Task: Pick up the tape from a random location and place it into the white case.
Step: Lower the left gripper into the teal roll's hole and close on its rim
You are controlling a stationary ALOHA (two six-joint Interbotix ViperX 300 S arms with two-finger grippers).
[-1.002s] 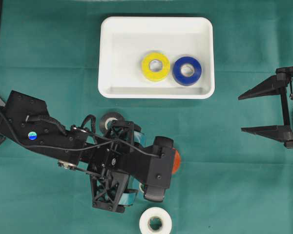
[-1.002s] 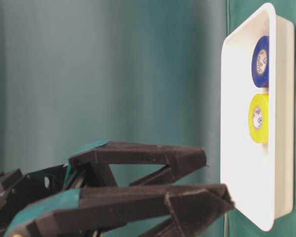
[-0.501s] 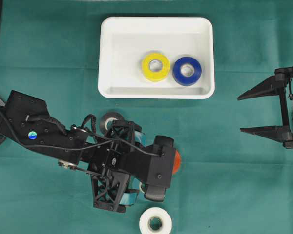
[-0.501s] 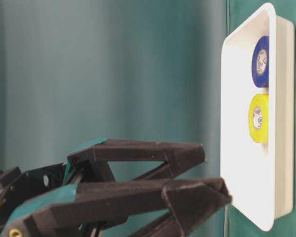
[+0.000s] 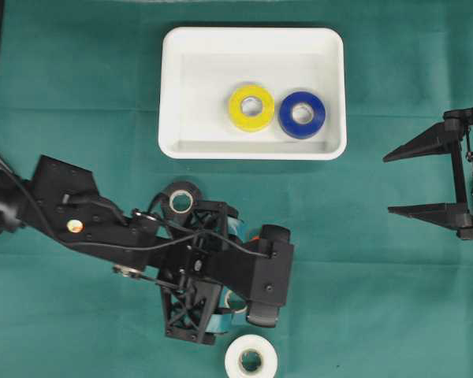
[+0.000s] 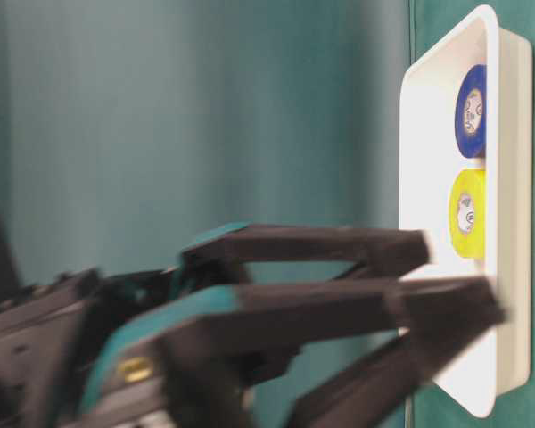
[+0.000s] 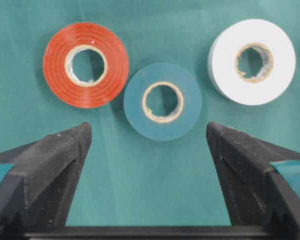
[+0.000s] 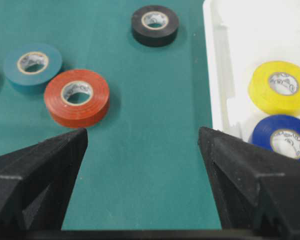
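The left gripper [image 7: 149, 137] hangs with its jaws spread wide and nothing between them. The teal tape [image 7: 162, 101] lies just ahead of the gap, centred on it. Relative to that roll, the red tape [image 7: 86, 64] is just left and the white tape [image 7: 251, 61] right. The white case [image 5: 252, 150] lies apart, holding yellow tape [image 5: 251, 107] and blue tape [image 5: 302, 114]. The right gripper [image 5: 388, 183] stands wide, empty.

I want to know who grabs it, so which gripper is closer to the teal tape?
Left. The left gripper hangs open right above the teal tape; the right gripper sits open far off, to the right of the white case.
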